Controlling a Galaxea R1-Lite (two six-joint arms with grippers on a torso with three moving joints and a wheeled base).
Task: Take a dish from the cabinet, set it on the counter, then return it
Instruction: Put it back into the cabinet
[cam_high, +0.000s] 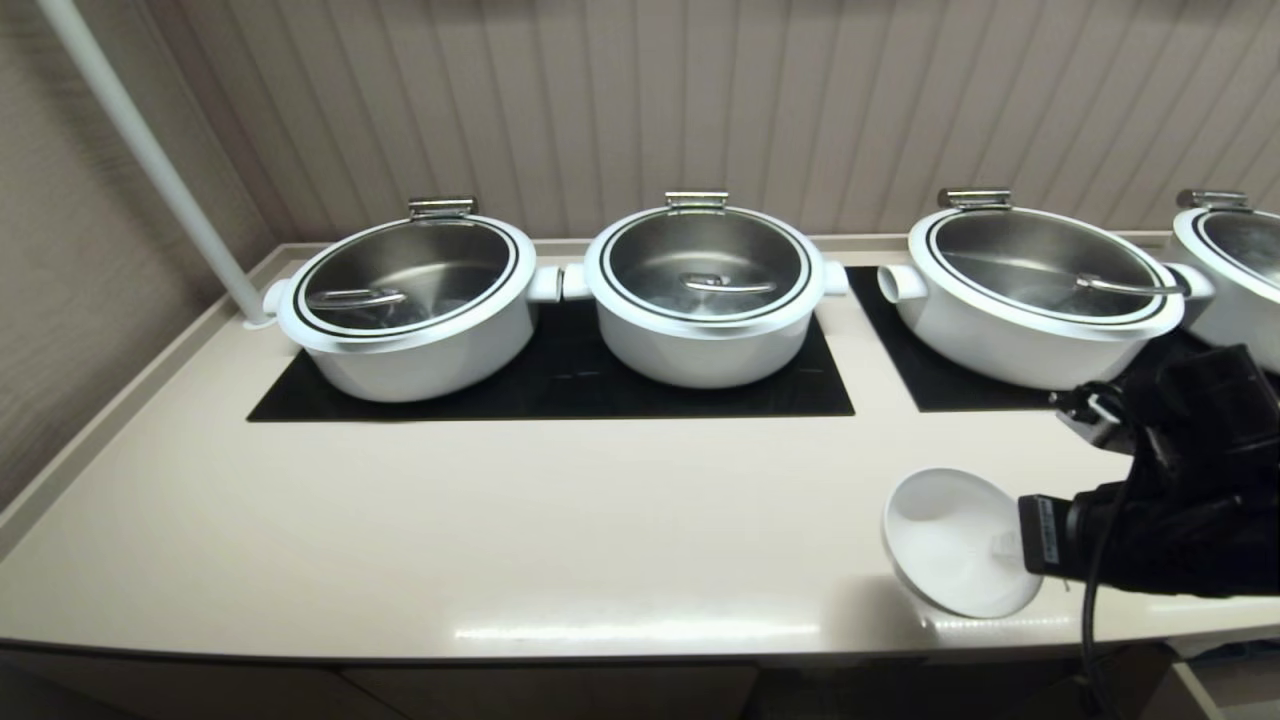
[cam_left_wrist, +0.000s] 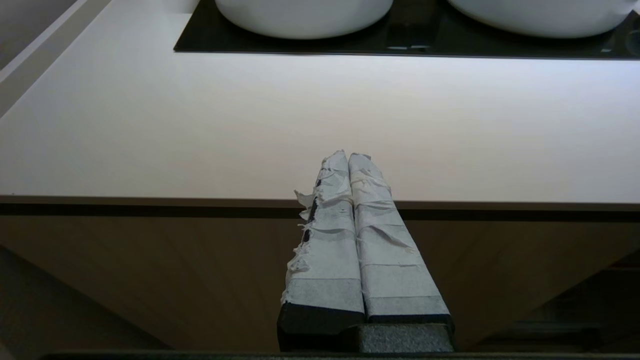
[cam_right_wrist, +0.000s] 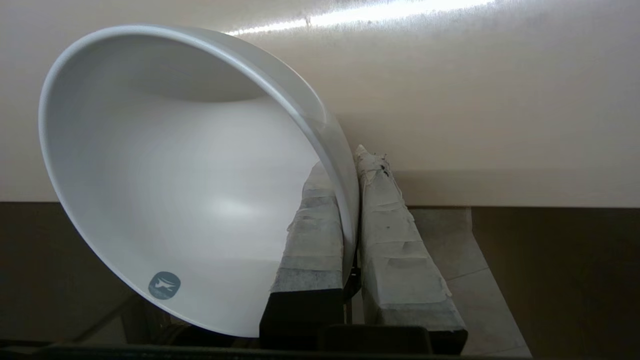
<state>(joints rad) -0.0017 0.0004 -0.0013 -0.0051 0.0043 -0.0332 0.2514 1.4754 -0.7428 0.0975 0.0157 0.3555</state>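
The dish (cam_high: 950, 540), a small white bowl, hangs tilted over the front right of the cream counter (cam_high: 500, 520), its opening facing up and left. My right gripper (cam_high: 1010, 548) reaches in from the right and is shut on its rim. In the right wrist view the dish (cam_right_wrist: 175, 190) has one taped finger (cam_right_wrist: 312, 225) inside it and the other outside, with the right gripper (cam_right_wrist: 345, 160) pinching the wall. I cannot tell if the dish touches the counter. My left gripper (cam_left_wrist: 347, 156) is shut and empty, parked before the counter's front edge. The cabinet front (cam_left_wrist: 150, 270) shows below the slab.
Several big white pots with glass lids (cam_high: 410, 300) (cam_high: 705, 290) (cam_high: 1040, 290) stand on black inset panels (cam_high: 560, 385) along the back. A white pole (cam_high: 150, 160) rises at the far left corner. A ribbed wall closes the rear.
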